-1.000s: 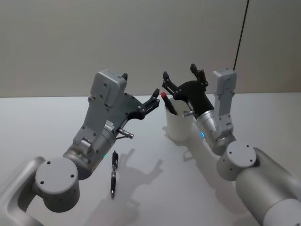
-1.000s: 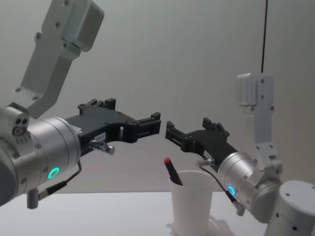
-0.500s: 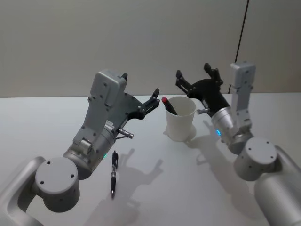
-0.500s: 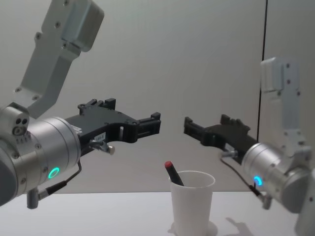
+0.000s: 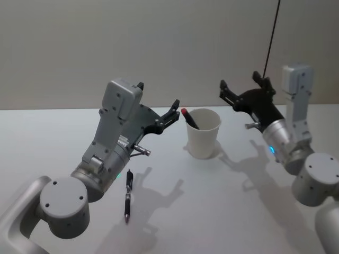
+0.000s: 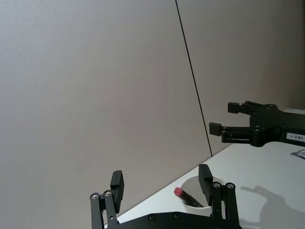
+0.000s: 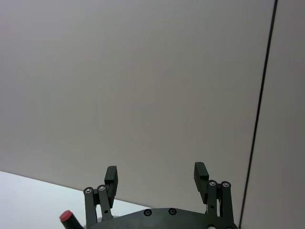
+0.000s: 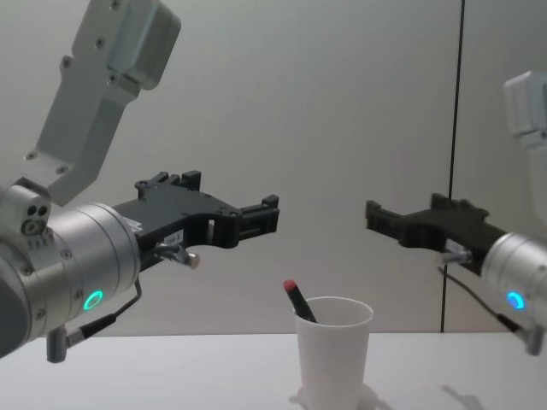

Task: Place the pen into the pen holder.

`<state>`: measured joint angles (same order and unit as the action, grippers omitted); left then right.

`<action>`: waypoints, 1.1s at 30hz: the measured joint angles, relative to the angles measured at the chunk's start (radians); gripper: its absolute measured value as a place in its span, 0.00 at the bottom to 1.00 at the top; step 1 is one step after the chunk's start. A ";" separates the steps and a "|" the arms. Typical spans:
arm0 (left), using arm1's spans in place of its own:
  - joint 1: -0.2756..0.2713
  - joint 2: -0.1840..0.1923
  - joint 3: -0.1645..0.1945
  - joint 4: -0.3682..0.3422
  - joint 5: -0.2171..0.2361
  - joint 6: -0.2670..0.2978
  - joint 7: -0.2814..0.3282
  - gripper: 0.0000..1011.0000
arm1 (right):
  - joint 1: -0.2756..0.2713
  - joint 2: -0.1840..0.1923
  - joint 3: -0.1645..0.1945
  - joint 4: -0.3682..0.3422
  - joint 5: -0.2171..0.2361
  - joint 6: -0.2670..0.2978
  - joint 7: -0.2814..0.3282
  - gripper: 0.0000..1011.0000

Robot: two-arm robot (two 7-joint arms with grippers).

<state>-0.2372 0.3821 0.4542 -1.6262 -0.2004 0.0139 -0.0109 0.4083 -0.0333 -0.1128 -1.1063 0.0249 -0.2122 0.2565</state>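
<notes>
Pen holder [image 8: 333, 354] stands upright on the table [image 8: 171, 376], low centre. Red-capped pen [image 8: 297, 301] inside it, leaning left, cap above the rim. Left gripper [image 8: 267, 215] reaches in from the left, raised, tips up and left of the cup. Right gripper [image 8: 376, 215] comes in from the right at a similar height, tips up and right of the cup. Grippers point at each other, well apart.

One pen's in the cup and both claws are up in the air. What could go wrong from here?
1. The left gripper hovers open close beside the pen holder, where the red-tipped pen leans on the rim; a sideways swing could tip the holder over.
2. A black pen lies on the table by the left arm; lowering that arm might roll it away.
The right gripper, open, looks safely off to the holder's right.
</notes>
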 joint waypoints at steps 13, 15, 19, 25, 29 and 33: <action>0.000 0.000 0.000 0.000 0.000 0.000 0.000 0.99 | -0.061 0.048 0.031 -0.131 -0.055 0.096 0.004 0.99; 0.000 0.000 0.000 0.000 0.000 0.000 0.000 0.99 | -0.066 0.055 0.035 -0.144 -0.066 0.104 0.005 0.99; 0.000 0.000 0.000 0.000 0.000 0.000 0.000 0.99 | -0.072 0.064 0.041 -0.158 -0.082 0.114 0.008 0.99; 0.000 0.000 0.000 0.000 0.000 0.000 0.000 0.99 | -0.077 0.081 0.052 -0.175 -0.112 0.124 0.013 0.99; 0.000 0.000 0.000 0.000 0.000 0.000 0.000 0.99 | -0.079 0.092 0.059 -0.181 -0.129 0.127 0.016 0.99; 0.000 0.000 0.000 0.000 0.000 0.000 0.000 0.99 | -0.081 0.104 0.067 -0.184 -0.147 0.127 0.020 0.99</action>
<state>-0.2372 0.3821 0.4542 -1.6262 -0.2004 0.0138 -0.0110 0.3272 0.0702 -0.0463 -1.2901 -0.1217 -0.0849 0.2762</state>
